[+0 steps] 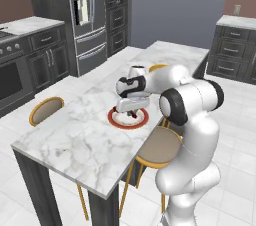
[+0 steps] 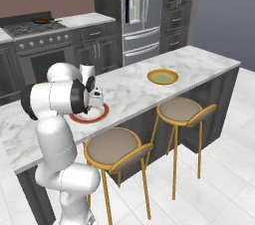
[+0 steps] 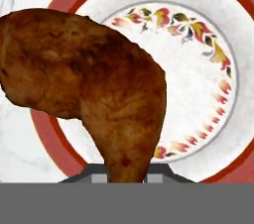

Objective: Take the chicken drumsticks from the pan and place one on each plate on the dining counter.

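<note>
My gripper (image 1: 131, 111) hangs low over the red-rimmed plate (image 1: 114, 119) on the dining counter (image 1: 75, 137). It is shut on the thin bone end of a reddish-brown chicken drumstick (image 3: 99, 84). In the hand view the gripper (image 3: 128, 179) sits at the bottom, and the plump end of the drumstick reaches up and left over the red-rimmed plate (image 3: 193, 89) and its left rim. The yellow-tan plate (image 2: 163, 76) lies farther along the counter, with nothing on it. The black pan (image 2: 44, 20) rests on the stove at the back; what is in it is too small to tell.
Tan-seated stools (image 2: 113, 147) (image 2: 184, 109) stand along the near side of the dining counter (image 2: 199, 62), and another stool (image 1: 46, 109) stands on its far side. The stove (image 2: 37, 32) and the steel fridge (image 2: 142, 12) line the back wall.
</note>
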{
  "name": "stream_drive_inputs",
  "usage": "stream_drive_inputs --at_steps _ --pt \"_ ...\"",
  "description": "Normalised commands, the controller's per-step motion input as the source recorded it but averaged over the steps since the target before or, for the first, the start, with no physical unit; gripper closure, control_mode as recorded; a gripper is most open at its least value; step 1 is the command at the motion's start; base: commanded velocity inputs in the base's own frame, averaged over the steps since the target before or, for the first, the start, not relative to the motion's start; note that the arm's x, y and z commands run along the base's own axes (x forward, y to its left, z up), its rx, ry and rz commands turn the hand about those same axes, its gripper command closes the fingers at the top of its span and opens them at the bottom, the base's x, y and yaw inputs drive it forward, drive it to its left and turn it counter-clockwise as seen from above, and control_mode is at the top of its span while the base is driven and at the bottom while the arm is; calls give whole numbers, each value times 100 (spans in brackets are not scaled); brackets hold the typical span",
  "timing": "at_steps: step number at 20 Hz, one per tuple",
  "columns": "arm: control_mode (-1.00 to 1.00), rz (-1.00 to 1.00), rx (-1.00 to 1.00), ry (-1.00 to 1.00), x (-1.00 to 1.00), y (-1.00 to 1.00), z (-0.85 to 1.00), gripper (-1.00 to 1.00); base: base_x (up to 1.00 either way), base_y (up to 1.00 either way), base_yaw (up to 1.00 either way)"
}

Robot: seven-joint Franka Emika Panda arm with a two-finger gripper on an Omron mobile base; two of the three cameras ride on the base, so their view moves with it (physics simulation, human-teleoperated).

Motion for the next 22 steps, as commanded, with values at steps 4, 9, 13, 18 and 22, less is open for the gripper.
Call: stream_drive_inputs --at_steps 4,9,13,18,22 --pt "-100 0 0 0 26 6 -26 100 0 0 0" --pt "-100 0 0 3 3 0 -27 100 0 0 0" --pt "-100 0 0 0 20 0 -25 100 0 0 0" --pt "-100 0 0 0 25 0 -15 100 0 0 0" --pt "-100 0 0 0 18 2 -5 -100 0 0 0"
